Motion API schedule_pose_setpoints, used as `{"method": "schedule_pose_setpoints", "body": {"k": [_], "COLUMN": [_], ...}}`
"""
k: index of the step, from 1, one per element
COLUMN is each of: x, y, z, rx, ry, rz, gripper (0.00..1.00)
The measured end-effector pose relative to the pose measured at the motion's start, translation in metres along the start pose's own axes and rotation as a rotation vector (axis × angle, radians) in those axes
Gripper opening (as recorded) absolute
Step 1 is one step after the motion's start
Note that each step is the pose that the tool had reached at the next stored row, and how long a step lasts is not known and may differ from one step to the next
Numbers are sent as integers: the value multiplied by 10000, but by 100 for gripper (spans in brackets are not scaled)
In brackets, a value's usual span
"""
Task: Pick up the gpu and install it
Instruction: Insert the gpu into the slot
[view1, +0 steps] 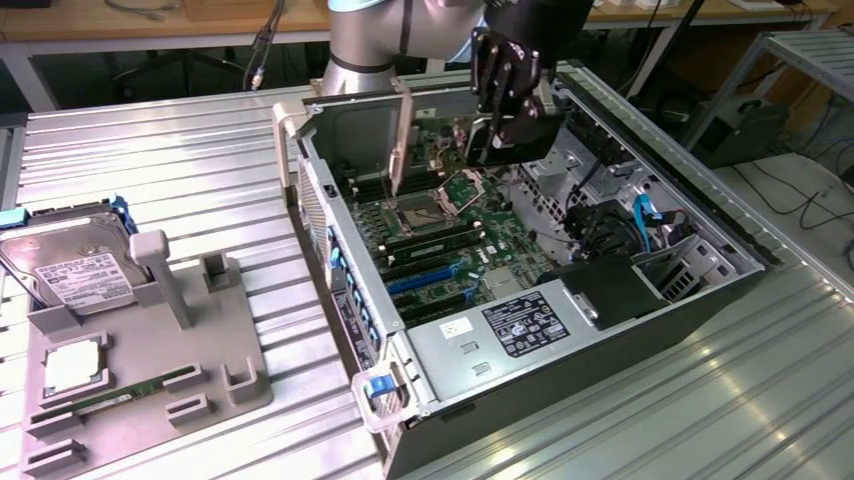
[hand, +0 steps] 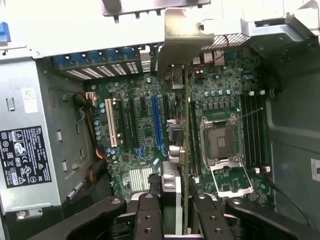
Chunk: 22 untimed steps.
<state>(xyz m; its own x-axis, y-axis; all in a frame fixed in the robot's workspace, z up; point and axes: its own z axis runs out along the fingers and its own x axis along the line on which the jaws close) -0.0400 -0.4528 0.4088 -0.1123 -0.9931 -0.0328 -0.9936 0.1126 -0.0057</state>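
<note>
My gripper hangs over the open computer case and is shut on the gpu, a thin dark card held upright. Its silver end bracket points down toward the case's slotted rear wall. In the wrist view the gpu shows edge-on between my fingers, with the gripper clamped on its near end and the bracket at the far end. The card hovers above the motherboard, between the expansion slots and the CPU socket. I cannot tell if its lower edge touches the board.
A blue slot and a white slot lie beside the card. The power supply fills the case's near corner and cables crowd the drive bay. On the exterior view's left, a grey fixture holds a hard drive and a memory stick.
</note>
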Motion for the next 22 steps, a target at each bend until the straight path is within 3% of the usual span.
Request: {"method": "schedule_pose_setpoints", "body": {"k": [9,22], "x": [0,2], "y": [-5,-5], "z": [10,17], "rx": [-24,-10], "ry": [-6,13], "rz": [-773,-782], "gripper": [28,28]}}
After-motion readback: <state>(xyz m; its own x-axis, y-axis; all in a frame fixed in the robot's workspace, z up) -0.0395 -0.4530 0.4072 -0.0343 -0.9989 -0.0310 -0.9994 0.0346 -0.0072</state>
